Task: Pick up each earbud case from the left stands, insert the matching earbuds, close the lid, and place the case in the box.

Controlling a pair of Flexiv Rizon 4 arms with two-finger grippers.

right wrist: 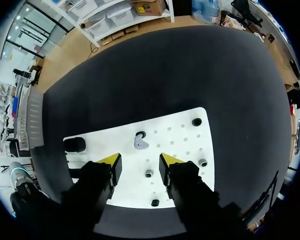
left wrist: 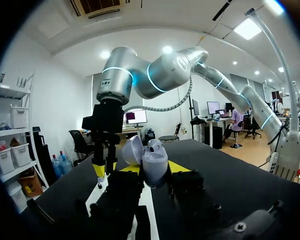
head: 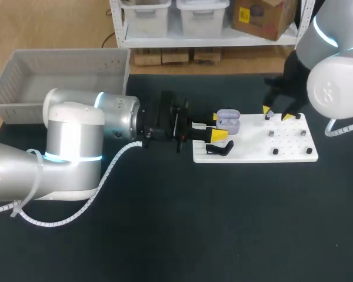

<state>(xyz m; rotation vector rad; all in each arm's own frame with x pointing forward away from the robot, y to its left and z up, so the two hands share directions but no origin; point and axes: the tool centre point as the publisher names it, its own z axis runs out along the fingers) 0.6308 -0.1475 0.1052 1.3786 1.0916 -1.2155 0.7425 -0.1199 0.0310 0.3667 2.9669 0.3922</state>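
A lavender earbud case with its lid up is held level over the left end of the white board. My left gripper is shut on it. In the left wrist view the case sits between the two yellow tips. My right gripper hangs over the board's far edge, pointing down. In the right wrist view it stands open just above a small lavender earbud on a peg, with both fingers clear of it. The left wrist view shows the right gripper beside the case.
A black stand lies on the board's left end, under the case. Small black pegs dot the board. A grey bin stands at the back left of the dark table.
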